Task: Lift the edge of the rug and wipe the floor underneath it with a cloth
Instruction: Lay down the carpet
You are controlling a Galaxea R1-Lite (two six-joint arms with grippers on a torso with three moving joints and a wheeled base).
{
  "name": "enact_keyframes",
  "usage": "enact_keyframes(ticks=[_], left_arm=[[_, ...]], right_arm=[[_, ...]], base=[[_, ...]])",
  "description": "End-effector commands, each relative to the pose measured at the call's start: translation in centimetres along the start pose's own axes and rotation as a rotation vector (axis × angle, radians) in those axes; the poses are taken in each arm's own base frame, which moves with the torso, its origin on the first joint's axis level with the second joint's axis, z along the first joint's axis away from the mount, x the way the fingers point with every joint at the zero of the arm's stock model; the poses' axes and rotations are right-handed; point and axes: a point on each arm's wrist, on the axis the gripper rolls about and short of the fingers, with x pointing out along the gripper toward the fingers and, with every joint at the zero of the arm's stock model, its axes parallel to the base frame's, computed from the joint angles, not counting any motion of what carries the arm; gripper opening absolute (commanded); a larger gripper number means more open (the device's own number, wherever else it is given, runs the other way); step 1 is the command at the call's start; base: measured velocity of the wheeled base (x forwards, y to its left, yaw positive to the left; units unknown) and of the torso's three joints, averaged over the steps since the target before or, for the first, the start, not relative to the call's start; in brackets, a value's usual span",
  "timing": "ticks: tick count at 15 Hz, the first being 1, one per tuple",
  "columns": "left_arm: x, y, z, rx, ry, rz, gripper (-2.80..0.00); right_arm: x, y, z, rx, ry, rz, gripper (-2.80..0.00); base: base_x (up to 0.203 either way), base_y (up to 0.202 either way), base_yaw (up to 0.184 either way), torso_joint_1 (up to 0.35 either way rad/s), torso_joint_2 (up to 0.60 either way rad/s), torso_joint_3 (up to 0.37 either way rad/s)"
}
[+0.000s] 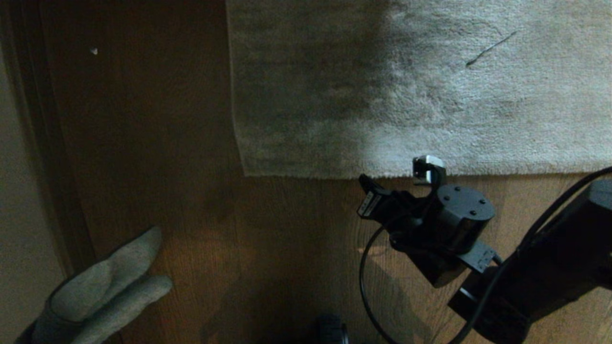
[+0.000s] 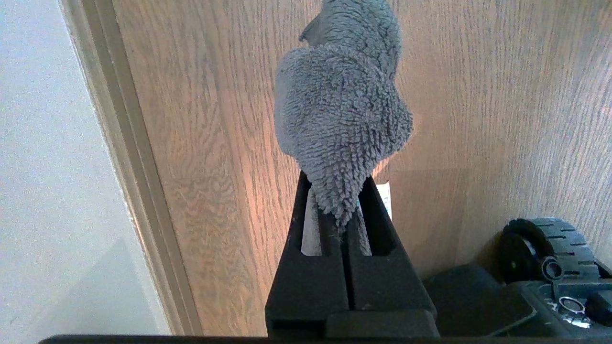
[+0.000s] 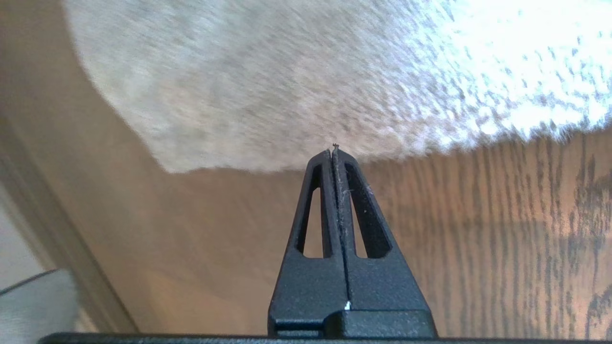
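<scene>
The left pincer [image 2: 334,210] is clamped on the cloth [image 2: 342,105], which hangs over the floor [image 1: 201,229] at the robot's left, well apart from the rug. The right pincer [image 3: 333,152], closed and empty, hovers just beside the rug edge [image 1: 334,173], which lies flat on the floor.

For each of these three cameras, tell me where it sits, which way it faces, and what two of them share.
Head view: on the head, facing down at the rug edge and floor; right arm shows, cloth at lower left.
Left wrist view: behind the left gripper, shut on the cloth, facing floor and robot base.
Right wrist view: behind the shut, empty right gripper, facing the rug edge.
Shared: head and right wrist views show the same rug corner.
</scene>
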Motion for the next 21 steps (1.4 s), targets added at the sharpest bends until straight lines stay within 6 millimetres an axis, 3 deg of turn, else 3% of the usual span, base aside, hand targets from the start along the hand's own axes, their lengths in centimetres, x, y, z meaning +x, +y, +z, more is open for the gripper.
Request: enact_keyframes(ticks=[1, 3, 6, 13, 21], left_arm=[[0.0, 0.0, 0.0, 0.0, -0.001, 0.0, -2.8], [0.0, 0.0, 0.0, 0.0, 0.0, 0.0, -2.8], [0.0, 0.0, 0.0, 0.0, 0.0, 0.0, -2.8], [0.0, 0.0, 0.0, 0.0, 0.0, 0.0, -2.8], [0.0, 0.0, 0.0, 0.0, 0.0, 0.0, -2.8]], right_arm=[[1.0, -0.7, -1.3, -0.004, 0.003, -0.019, -2.8], [2.5, -1.4, -2.6, -0.011, -0.02, -0.027, -2.8], [4.5, -2.7, -2.9, -0.076, -0.068, -0.048, -2.8], [6.2, -4.8, -2.7, -0.121, -0.11, -0.098, -2.8], [7.7, -4.3, -1.2, -0.129, -0.191, -0.078, -2.8]], base=[[0.0, 0.0, 0.0, 0.0, 0.0, 0.0], [0.0, 0.0, 0.0, 0.0, 0.0, 0.0], [0.0, 0.0, 0.0, 0.0, 0.0, 0.0], [0.0, 0.0, 0.0, 0.0, 0.0, 0.0], [0.0, 0.0, 0.0, 0.0, 0.0, 0.0]])
